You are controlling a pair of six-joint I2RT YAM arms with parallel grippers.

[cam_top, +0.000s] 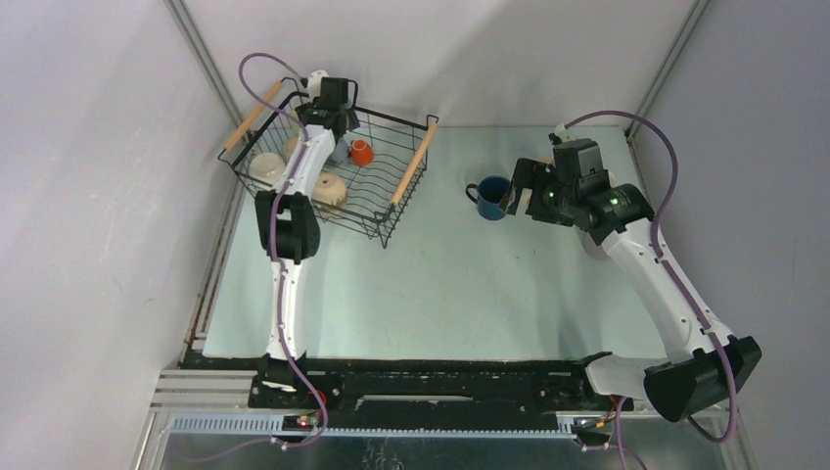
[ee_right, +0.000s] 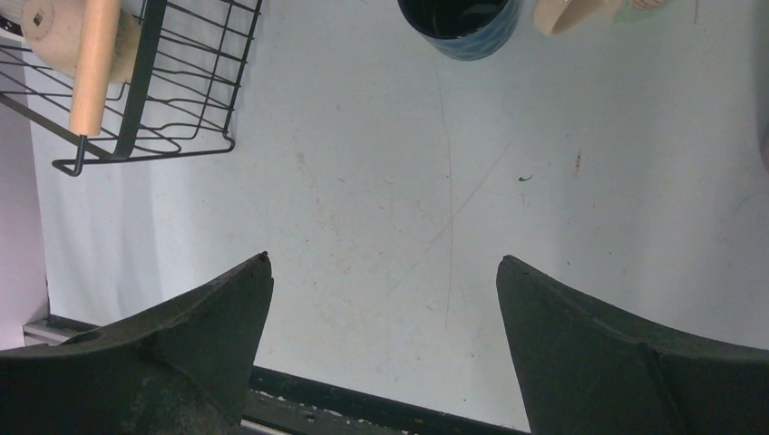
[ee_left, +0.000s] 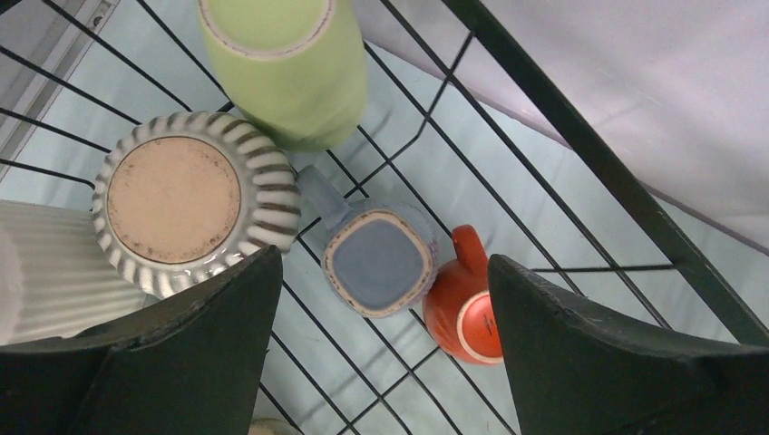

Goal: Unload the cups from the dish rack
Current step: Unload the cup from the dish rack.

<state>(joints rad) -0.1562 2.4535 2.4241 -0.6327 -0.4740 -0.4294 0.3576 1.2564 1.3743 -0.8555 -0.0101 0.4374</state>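
Done: navy cup [cam_top: 491, 196] stands on the table [cam_top: 440, 294], well apart from the dish rack [cam_top: 414, 162].
In rack: green cup [ee_left: 286, 63], striped cup [ee_left: 190, 204], blue-grey cup [ee_left: 379, 263], orange cup [ee_left: 462, 313], likely more.
My left gripper [ee_left: 383, 263]: spread, empty, above the blue-grey cup.
My right gripper [ee_right: 381, 263]: spread, empty, over the table.
Hidden: my left arm [cam_top: 294, 176] covers part of the rack.

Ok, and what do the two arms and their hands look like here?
The left arm and right arm have white links with black joints and a purple cable looping along each. Green lights glow near the right wrist. The left hand and right hand each have two dark, broad, tapering fingers.
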